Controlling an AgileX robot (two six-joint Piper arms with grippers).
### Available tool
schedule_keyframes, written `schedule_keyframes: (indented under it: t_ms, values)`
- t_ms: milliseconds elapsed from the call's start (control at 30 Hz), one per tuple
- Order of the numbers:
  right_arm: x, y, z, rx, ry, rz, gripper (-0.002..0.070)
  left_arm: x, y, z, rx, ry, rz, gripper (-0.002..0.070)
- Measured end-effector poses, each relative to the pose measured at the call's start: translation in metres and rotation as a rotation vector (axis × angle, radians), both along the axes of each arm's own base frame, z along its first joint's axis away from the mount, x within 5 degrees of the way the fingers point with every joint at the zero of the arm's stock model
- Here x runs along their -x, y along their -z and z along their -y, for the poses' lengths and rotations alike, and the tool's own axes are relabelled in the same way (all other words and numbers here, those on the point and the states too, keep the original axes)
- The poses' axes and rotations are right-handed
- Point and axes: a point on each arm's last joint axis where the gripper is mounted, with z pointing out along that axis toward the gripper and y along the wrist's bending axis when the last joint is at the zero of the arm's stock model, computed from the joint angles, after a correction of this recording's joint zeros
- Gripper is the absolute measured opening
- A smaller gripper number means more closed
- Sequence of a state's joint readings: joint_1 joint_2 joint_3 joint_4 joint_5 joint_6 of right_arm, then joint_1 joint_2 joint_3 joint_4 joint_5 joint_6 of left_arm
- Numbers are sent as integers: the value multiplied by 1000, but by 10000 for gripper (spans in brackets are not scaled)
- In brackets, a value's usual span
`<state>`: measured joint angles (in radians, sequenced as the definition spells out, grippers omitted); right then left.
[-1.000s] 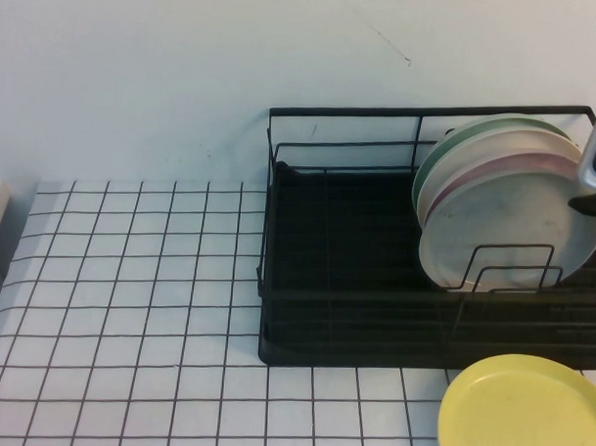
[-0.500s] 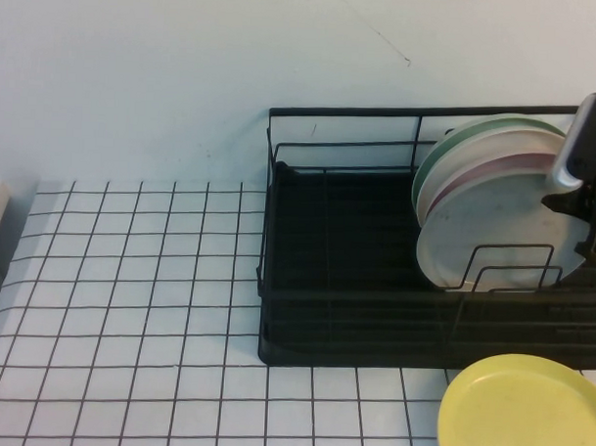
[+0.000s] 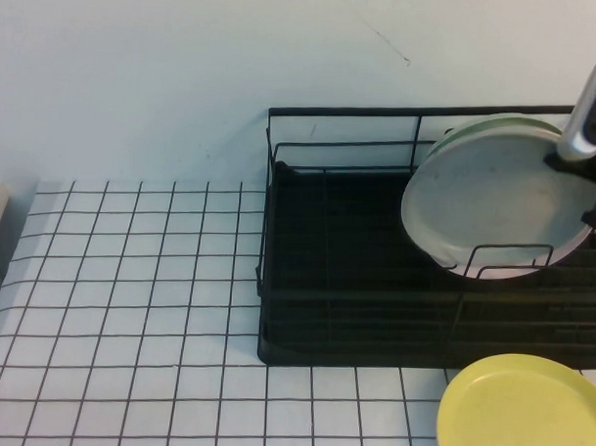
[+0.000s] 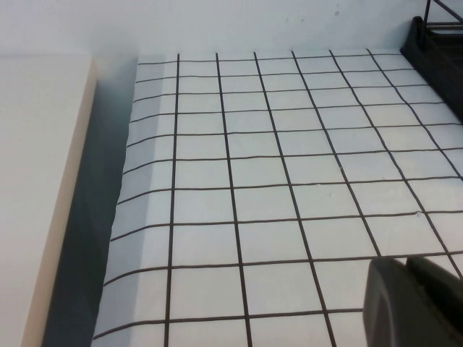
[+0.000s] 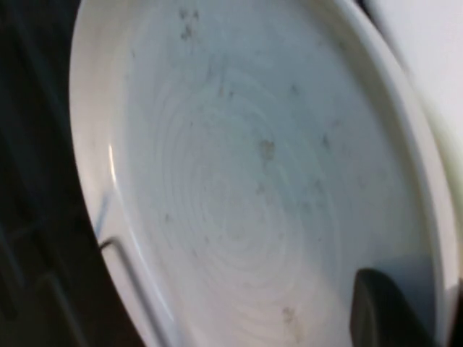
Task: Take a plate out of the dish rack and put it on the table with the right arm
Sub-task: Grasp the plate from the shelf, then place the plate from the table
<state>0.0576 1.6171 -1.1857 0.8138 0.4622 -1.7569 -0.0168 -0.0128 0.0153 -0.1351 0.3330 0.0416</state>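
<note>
The pale grey-blue plate (image 3: 490,195) with dark specks stands tilted at the right end of the black wire dish rack (image 3: 335,283), in front of the other plates and raised behind a wire loop. My right gripper (image 3: 586,172) is shut on the plate's right rim. In the right wrist view the plate (image 5: 239,181) fills the picture; one dark finger (image 5: 380,311) lies on its face, and the right gripper (image 5: 427,307) straddles the rim. My left gripper (image 4: 416,300) is shut and empty, low over the white gridded table (image 4: 275,166), out of the high view.
A pink plate (image 3: 519,275) and a green plate (image 3: 497,119) stay in the rack behind the grey one. A yellow plate (image 3: 526,412) lies on the table (image 3: 129,305) at the front right. A beige block (image 4: 36,181) borders the table's left edge.
The grey plate has come up and leftward out of the stack, now covering the pink and green plates. My right gripper has closed on its rim and risen slightly.
</note>
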Motion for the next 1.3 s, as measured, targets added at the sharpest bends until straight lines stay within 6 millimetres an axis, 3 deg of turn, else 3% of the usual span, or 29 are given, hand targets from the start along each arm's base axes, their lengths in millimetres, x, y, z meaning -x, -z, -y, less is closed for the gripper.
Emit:
schedule_keyframes:
  t_ms: [133, 300, 400, 467, 567, 667, 900, 1000, 1300]
  values:
    - [21, -53, -1, -73, 12, 125, 89, 0, 0, 0, 0, 0, 0, -3]
    - [70, -120, 1, -267, 97, 242, 88, 0, 0, 0, 0, 0, 0, -3]
    - [105, -142, 2, -371, 122, 186, 88, 0, 0, 0, 0, 0, 0, -3]
    - [122, -143, 2, -399, 153, 73, 88, 0, 0, 0, 0, 0, 0, -3]
    - [141, -126, 6, -373, 270, -219, 88, 0, 0, 0, 0, 0, 0, -3]
    - [150, -90, 15, -274, 406, -443, 88, 0, 0, 0, -4, 1, 0, -3]
    - [147, 7, 28, -189, 652, -669, 87, 0, 0, 0, -4, 1, 0, -3]
    - [144, 36, 28, -186, 701, -734, 87, 0, 0, 0, -4, 1, 0, -3]
    - [131, 59, 24, -247, 746, -810, 91, 0, 0, 0, -4, 1, 0, -3]
